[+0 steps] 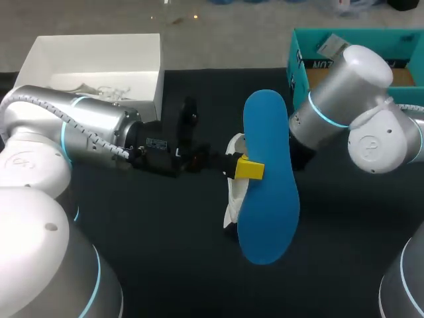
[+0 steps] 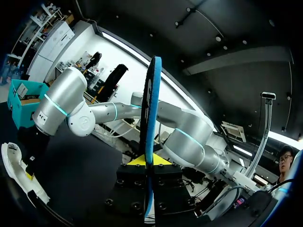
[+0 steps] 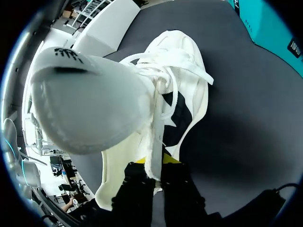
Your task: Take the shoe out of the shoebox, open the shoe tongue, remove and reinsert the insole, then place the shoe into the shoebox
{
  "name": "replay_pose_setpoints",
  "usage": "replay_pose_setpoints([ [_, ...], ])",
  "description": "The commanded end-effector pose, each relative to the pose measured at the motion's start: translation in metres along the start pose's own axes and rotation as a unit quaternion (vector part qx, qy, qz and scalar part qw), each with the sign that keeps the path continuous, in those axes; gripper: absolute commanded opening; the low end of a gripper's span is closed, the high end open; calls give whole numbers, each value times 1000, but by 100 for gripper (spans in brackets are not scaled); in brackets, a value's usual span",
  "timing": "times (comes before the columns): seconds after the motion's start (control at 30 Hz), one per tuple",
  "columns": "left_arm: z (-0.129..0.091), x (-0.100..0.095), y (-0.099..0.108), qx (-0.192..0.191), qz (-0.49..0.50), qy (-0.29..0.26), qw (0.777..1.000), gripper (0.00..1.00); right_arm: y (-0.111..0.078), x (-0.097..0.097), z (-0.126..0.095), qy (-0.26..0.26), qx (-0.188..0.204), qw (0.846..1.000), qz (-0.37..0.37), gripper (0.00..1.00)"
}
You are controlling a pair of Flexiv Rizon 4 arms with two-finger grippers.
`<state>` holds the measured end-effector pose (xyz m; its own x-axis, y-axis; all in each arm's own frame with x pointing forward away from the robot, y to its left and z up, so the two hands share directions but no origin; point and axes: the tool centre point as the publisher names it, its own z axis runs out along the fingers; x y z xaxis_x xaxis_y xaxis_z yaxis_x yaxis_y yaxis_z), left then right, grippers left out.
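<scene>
A blue insole (image 1: 268,182) hangs above the black table, held upright by its edge in my left gripper (image 1: 248,169), which is shut on it. The left wrist view shows the insole (image 2: 151,109) edge-on between the yellow tips of the left gripper (image 2: 152,163). The white shoe (image 1: 234,192) sits just behind and under the insole, mostly hidden by it. In the right wrist view my right gripper (image 3: 154,163) is shut on the side wall of the white shoe (image 3: 180,94), with the tongue and laces pulled open. My right arm (image 1: 344,99) comes in from the right, its fingers hidden behind the insole.
A white open box (image 1: 93,66) holding some paper stands at the back left. A teal shoebox (image 1: 301,63) stands at the back right, behind my right arm. The black mat (image 1: 165,252) in front of the shoe lies bare.
</scene>
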<state>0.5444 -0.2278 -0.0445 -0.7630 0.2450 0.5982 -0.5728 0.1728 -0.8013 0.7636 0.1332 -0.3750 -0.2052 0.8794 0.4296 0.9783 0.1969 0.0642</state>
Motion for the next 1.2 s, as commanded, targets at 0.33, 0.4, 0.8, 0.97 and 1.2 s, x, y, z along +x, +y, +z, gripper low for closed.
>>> replay_pose_setpoints([
  [0.33,2,-1,0,1,0,1,1000,0,-2,10,-23,27,27,999,1,100],
  [0.4,2,-1,0,1,0,1,1000,0,-8,13,-41,52,32,998,0,100],
  [0.8,2,-1,0,1,0,1,1000,0,0,25,-127,197,48,979,-26,100],
  [0.97,2,-1,0,1,0,1,1000,0,0,25,-127,197,48,979,-26,100],
  [1.2,2,-1,0,1,0,1,1000,0,-1,21,-122,230,57,972,0,100],
])
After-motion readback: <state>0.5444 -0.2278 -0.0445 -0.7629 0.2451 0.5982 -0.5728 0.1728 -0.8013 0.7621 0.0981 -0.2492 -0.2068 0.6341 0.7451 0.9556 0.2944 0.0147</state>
